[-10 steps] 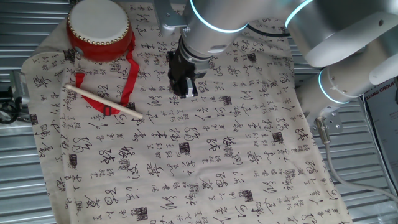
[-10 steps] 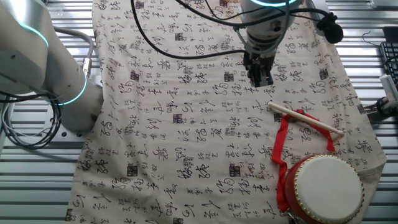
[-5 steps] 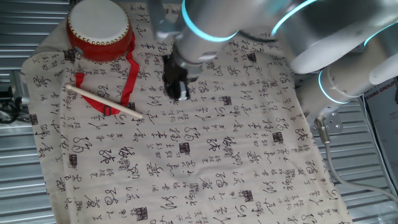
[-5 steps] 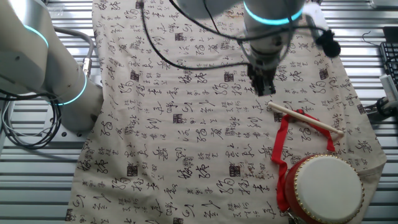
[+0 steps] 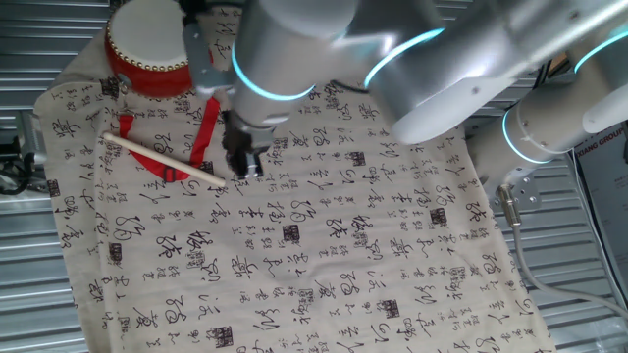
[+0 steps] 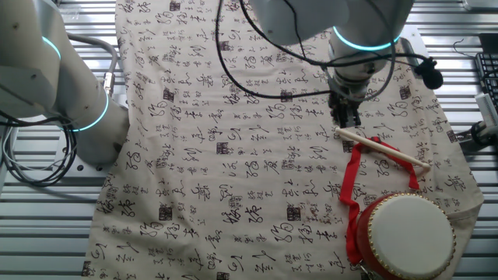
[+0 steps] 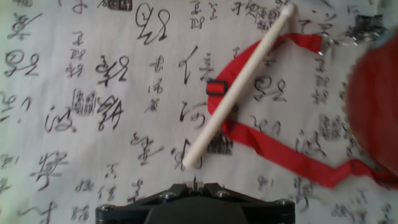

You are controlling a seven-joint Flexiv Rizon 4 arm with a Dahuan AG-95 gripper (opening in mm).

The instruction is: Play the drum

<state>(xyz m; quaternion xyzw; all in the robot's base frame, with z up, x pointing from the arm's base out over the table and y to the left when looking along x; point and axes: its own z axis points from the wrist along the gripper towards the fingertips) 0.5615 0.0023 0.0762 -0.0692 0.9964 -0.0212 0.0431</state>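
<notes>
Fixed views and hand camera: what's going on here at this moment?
The arm's gripper hangs low over the printed cloth, right by the near end of the thin wooden stick, holding nothing. The stick lies across the drum's red strap. The drum sits untouched at the cloth's corner. The fingers are closed.

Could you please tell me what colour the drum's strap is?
Red: the strap loops across the cloth under the wooden stick, clearest in the hand view.

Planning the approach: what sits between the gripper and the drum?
The stick and the red strap lie between the gripper and the drum, clearest in one fixed view.
</notes>
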